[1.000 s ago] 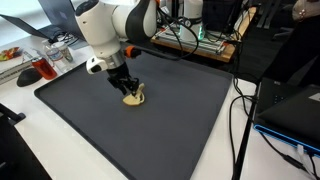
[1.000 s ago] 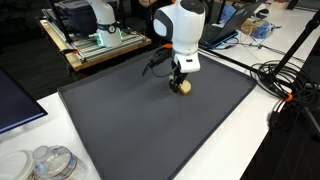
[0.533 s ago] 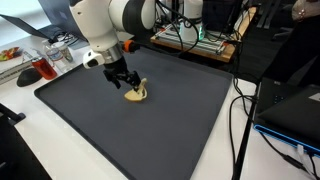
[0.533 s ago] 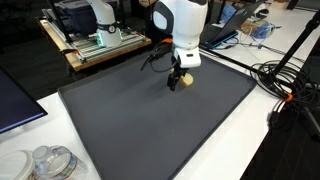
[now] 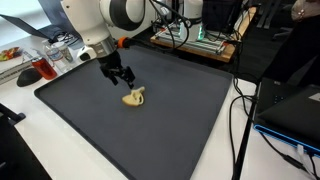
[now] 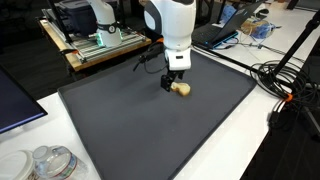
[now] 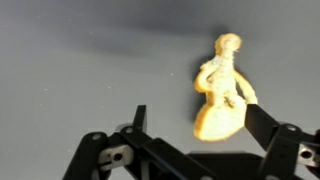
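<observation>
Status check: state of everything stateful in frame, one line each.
end effector: open, empty, above the figurine, not touching it.
tan figurine: lying on its side on the mat, free.
black mat: spread flat on the white table.

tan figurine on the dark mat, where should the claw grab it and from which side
Take the tan figurine at its narrow waist, between the small head and the flared base, coming straight down from above. It lies flat on the dark mat, so its top and sides are free. The waist probably fits best between the fingers of the open claw.
</observation>
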You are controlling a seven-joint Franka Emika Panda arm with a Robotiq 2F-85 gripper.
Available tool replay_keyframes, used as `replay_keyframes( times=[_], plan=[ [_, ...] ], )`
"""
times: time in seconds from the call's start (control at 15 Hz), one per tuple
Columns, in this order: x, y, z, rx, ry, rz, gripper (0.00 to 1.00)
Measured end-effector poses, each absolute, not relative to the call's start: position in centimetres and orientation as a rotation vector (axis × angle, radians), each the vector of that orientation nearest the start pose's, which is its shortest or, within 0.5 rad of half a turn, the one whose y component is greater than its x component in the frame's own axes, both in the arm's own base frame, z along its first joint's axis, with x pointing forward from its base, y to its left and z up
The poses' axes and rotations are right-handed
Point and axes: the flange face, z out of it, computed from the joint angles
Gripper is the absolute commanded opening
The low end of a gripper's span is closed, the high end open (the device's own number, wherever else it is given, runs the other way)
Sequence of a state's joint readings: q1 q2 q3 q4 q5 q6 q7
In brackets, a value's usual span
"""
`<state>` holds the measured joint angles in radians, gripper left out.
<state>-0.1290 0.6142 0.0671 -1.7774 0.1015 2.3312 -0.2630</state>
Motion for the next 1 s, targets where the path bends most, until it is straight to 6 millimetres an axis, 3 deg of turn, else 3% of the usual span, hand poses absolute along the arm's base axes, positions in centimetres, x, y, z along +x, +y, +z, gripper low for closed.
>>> replay_keyframes(
  times=[0.27, 0.47, 0.6, 1.0],
  plan=[
    [65.0, -5.4, 20.9, -3.009, -0.096, 0.067, 1.0],
    [65.0, -5.2, 20.8, -3.029, -0.054, 0.082, 1.0],
    [65.1, -3.7, 21.1, -3.063, -0.048, 0.106, 1.0],
    [65.0, 4.1, 23.6, -3.216, -0.101, 0.195, 1.0]
  ],
)
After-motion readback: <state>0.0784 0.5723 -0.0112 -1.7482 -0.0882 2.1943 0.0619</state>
